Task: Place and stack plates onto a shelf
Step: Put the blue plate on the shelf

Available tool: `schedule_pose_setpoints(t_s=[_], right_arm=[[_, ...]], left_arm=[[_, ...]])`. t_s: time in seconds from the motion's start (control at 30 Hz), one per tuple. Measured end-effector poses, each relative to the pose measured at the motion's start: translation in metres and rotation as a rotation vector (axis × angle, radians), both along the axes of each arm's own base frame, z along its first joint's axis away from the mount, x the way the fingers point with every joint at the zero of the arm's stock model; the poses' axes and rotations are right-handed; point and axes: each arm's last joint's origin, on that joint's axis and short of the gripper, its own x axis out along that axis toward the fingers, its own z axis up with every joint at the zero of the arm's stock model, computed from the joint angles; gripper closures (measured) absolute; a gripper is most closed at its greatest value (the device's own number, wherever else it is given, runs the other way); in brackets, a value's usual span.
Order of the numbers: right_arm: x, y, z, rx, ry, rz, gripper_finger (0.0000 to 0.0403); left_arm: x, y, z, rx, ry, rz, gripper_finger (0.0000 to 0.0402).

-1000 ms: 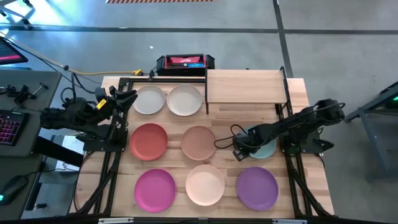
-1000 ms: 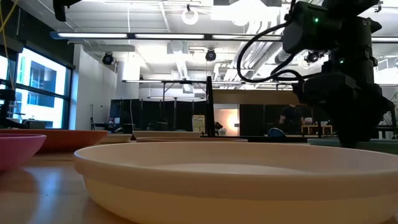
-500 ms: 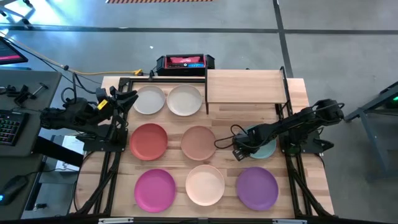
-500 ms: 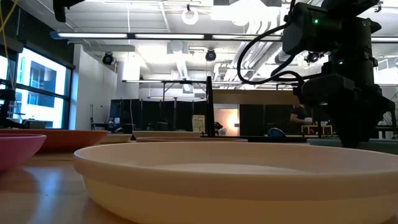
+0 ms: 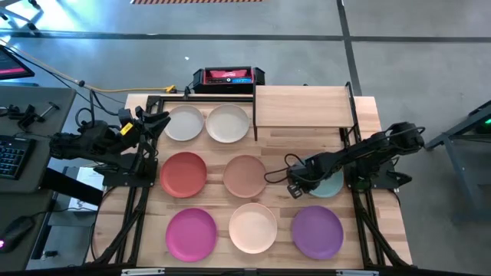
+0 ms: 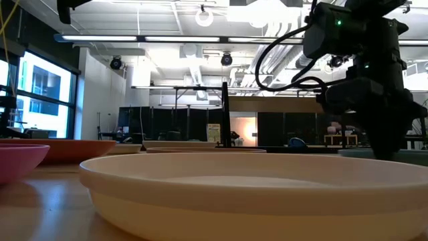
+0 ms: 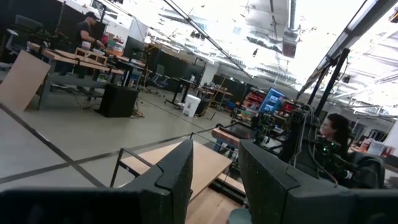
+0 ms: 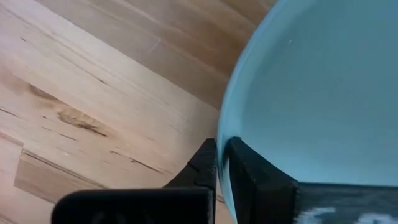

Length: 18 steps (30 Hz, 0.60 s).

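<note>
The right arm reaches in from the right edge of the worktop (image 5: 360, 230), stretched low and nearly flat, its wrist bent down so the right gripper (image 5: 298, 186) sits on the left rim of the mint green plate (image 5: 330, 185). Seen from the wrist, the two dark fingers (image 8: 255, 177) are pinched narrow with the plate's rim between them, one under the lip and one inside the bowl. That plate lies toward the right edge, in the middle row, just in front of the shelf (image 5: 303, 106), which stands at the far right corner.

The other plates lie in rows: white (image 5: 184, 123) and cream (image 5: 228, 123) along the far edge, coral red (image 5: 183, 174) and dusty pink (image 5: 245, 175) in the middle, magenta (image 5: 191, 234), peach (image 5: 253, 228) and purple (image 5: 317, 231) along the near edge.

The left arm is folded back off the left edge, its left gripper (image 7: 211, 180) raised, fingers parted around nothing.
</note>
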Motion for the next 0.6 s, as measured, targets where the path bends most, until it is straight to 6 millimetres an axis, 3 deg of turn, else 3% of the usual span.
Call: schedule_pose_setpoints(t_s=[0.6], right_arm=[[0.027,0.003,0.054,-0.063,-0.049,0.075,0.0402]], left_arm=[[0.000,0.000,0.000,0.001,0.001,0.000,0.0284]])
